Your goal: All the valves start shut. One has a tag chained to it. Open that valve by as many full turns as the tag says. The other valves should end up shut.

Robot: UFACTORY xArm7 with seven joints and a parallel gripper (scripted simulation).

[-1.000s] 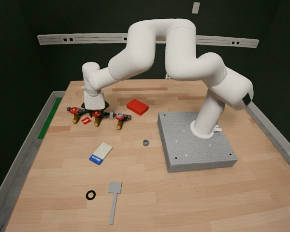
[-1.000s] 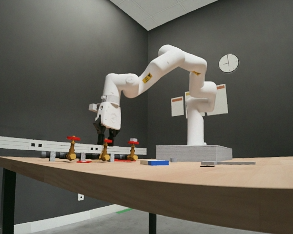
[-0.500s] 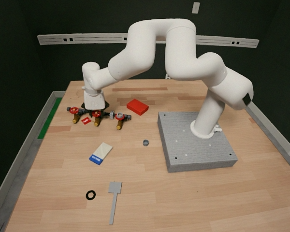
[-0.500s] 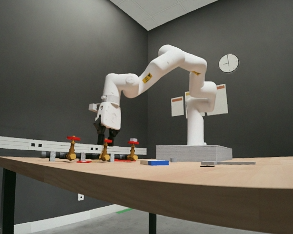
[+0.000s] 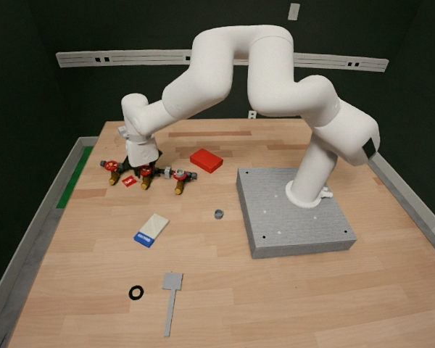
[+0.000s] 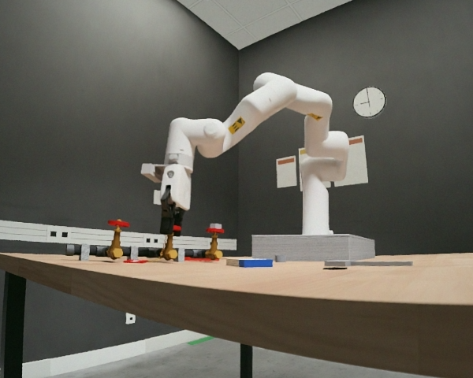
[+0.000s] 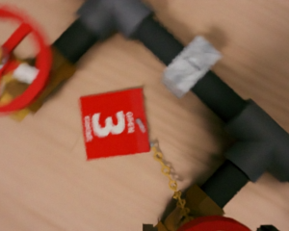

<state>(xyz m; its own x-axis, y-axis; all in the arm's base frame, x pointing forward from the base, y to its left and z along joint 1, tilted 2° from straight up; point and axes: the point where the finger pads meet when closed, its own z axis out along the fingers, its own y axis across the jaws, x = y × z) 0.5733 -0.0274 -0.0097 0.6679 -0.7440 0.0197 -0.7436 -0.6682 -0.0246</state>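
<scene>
Three brass valves with red handwheels stand along a dark pipe (image 5: 159,171) (image 7: 217,96) at the table's far left. A red tag (image 5: 128,181) (image 7: 114,122) reading "3" lies on the table. A gold chain (image 7: 169,170) joins it to the middle valve (image 5: 146,172) (image 6: 169,250). My gripper (image 5: 145,168) (image 6: 172,225) (image 7: 207,228) points down over that valve and is shut on its red handwheel (image 7: 212,224). The left valve (image 5: 112,165) (image 6: 117,224) (image 7: 19,67) and the right valve (image 5: 179,174) (image 6: 214,230) stand free.
A red block (image 5: 206,160) lies right of the valves. Nearer are a white and blue box (image 5: 151,229), a small grey cylinder (image 5: 219,214), a black ring (image 5: 135,292) and a grey paddle (image 5: 171,284). The arm's grey base (image 5: 292,232) stands at the right. A baseboard lines the wall beyond the table's left edge.
</scene>
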